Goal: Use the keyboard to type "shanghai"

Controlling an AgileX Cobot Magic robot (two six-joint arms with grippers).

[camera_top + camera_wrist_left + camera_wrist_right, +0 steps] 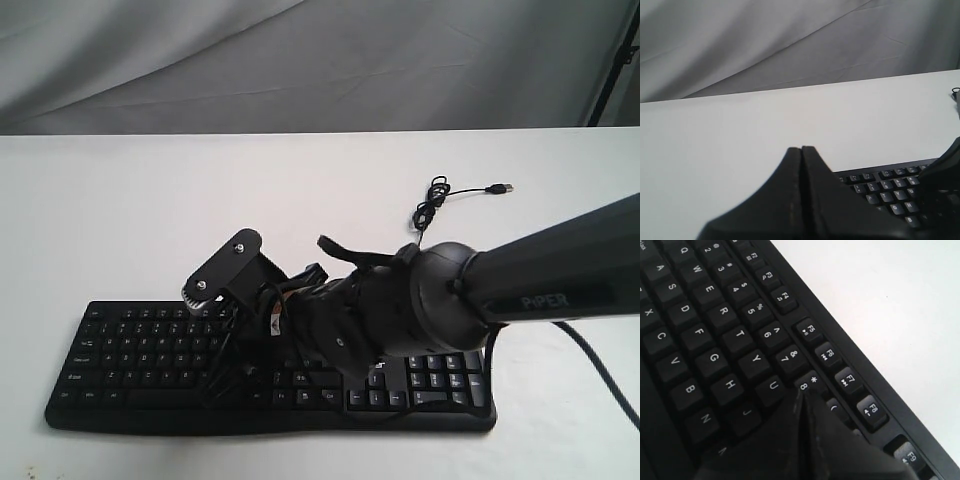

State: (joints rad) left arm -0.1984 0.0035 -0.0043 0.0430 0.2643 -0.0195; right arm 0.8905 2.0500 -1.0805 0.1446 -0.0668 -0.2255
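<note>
The black keyboard [130,350] lies along the near edge of the white table [150,220]. My right arm reaches in from the right across its middle. The right gripper [220,378] points down at the letter keys. In the right wrist view the right gripper [803,390] is shut and empty, its tip just under the 8 key [807,382], beside U [771,387] and above J; the key beneath the tip is hidden. The left gripper [801,148] is shut and empty, hovering over bare table with the keyboard [890,190] off to one side. It is outside the exterior view.
The keyboard's thin black USB cable [436,205] lies coiled on the table behind the keyboard, and its plug [505,188] lies loose. Grey cloth [300,60] hangs behind the table. The right arm's black wrist camera bracket [225,265] stands above the keyboard's left half.
</note>
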